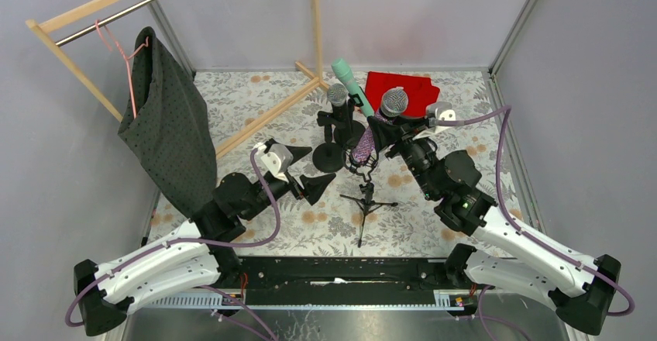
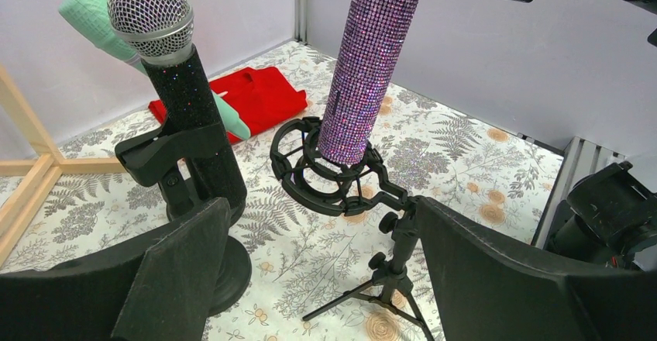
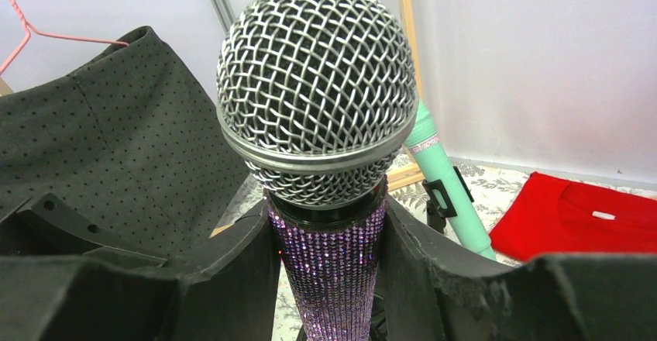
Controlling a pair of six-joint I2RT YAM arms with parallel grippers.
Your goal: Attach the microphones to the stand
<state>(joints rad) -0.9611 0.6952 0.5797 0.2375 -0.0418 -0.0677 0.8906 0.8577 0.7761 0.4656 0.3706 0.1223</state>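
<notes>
three microphones (image 1: pixel 350 82) (image 1: pixel 337 94) (image 1: pixel 393 102), two grippers (image 1: pixel 310 169) (image 1: pixel 378 139), one red cloth (image 1: pixel 404 89)

Glittery purple microphone (image 2: pixel 367 62), mint-green microphone (image 3: pixel 445 178), red cloth (image 1: pixel 403 89)

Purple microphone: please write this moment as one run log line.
right gripper: shut on purple microphone | lower end: in stand ring | left gripper: open, empty

No legible text, label, brand or number anywhere — not on any object in view.
</notes>
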